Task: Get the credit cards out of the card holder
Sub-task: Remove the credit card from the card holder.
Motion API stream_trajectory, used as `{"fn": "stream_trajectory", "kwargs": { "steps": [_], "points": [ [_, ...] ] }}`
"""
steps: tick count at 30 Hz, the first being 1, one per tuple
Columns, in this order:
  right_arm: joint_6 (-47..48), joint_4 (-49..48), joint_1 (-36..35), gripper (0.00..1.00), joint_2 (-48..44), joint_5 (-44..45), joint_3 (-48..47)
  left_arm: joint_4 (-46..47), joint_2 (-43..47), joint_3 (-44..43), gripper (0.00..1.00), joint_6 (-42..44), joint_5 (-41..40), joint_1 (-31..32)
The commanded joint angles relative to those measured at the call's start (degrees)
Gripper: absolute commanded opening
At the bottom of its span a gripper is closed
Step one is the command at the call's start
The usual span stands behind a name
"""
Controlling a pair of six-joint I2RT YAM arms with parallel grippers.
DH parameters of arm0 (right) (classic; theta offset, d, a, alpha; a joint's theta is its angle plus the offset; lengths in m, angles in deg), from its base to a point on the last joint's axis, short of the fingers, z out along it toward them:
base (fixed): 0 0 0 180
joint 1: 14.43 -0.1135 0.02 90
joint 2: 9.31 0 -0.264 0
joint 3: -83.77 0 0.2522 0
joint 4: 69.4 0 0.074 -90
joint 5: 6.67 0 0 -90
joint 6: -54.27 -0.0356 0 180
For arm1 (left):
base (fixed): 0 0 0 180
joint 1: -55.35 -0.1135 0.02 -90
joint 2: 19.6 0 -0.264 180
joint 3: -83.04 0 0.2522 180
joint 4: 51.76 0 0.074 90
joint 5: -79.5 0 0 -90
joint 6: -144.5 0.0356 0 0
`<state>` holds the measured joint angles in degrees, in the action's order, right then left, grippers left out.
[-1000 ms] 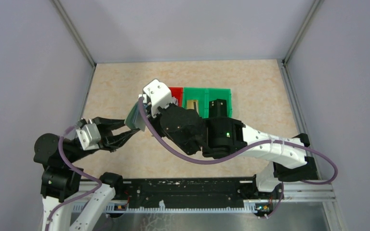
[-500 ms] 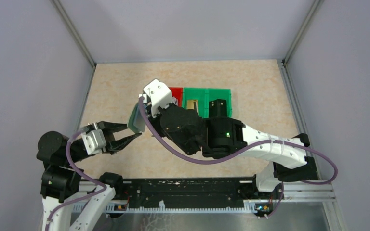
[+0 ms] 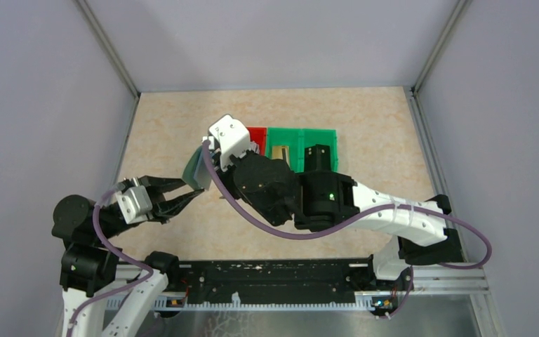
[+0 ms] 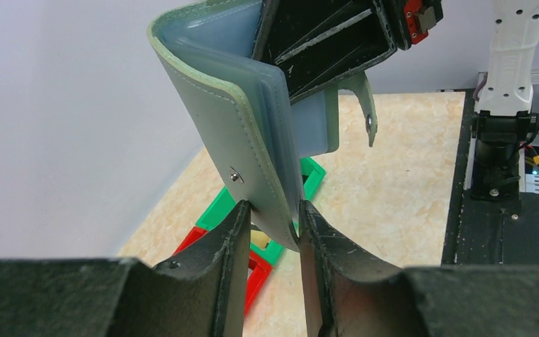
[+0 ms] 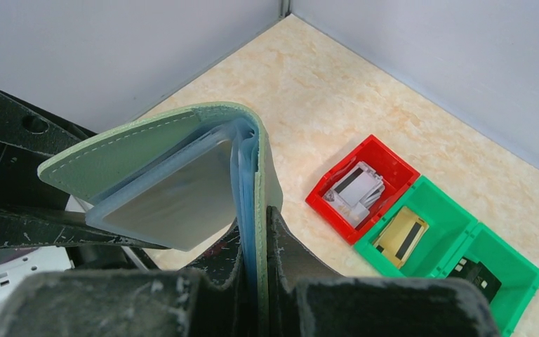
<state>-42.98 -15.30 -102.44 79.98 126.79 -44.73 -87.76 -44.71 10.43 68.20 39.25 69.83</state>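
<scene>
The pale grey-green card holder (image 3: 195,168) hangs open in the air over the table, left of the bins. My right gripper (image 5: 260,219) is shut on one of its flaps, next to the fold (image 5: 256,151). A grey card (image 5: 172,203) shows through a translucent blue inner pocket. My left gripper (image 4: 274,210) is open, its jaws standing on either side of the lower corner of the other flap (image 4: 253,161), close to the snap stud. In the top view it (image 3: 191,191) reaches up to the holder from the left.
Three small bins stand in a row: a red bin (image 5: 386,158) with pale striped cards (image 5: 356,188), a green bin (image 5: 435,203) with a gold card (image 5: 401,237), and a second green bin (image 5: 512,256) with a dark card. Grey walls enclose the table.
My left gripper sank a little and closed slightly, and its jaws stand round the flap's corner. My right arm has kept still, holding the holder.
</scene>
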Motion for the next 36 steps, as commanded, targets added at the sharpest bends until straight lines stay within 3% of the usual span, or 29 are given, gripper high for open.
{"fn": "stream_trajectory", "kwargs": {
  "steps": [1, 11, 24, 27, 31, 36],
  "points": [
    [-0.7, -3.2, -0.7, 0.00, -1.5, -0.8, 0.0, 3.5, 0.4, 0.6, 0.37, -3.3, -1.8, 0.2],
    [-0.6, -3.4, -0.7, 0.00, -1.3, -1.0, -0.1, 6.5, 0.6, 1.4, 0.36, -8.3, -4.0, 0.2],
    [-0.9, -6.1, -0.7, 0.00, -4.0, -3.0, 3.2, 10.0, 1.0, 1.5, 0.30, -10.4, -15.5, 0.2],
    [-0.8, -7.7, -0.7, 0.00, -5.1, -4.9, 4.6, 10.1, 0.8, 1.5, 0.30, -10.4, -14.1, 0.2],
    [0.1, -13.3, -0.6, 0.00, -8.7, -10.0, 9.7, 9.6, 0.3, 0.6, 0.28, -10.1, -6.5, 0.2],
    [-4.7, -21.3, 4.8, 0.00, -15.6, -22.8, 20.2, 6.5, -1.4, -1.8, 0.11, -9.8, 1.3, 0.2]
  ]
}}
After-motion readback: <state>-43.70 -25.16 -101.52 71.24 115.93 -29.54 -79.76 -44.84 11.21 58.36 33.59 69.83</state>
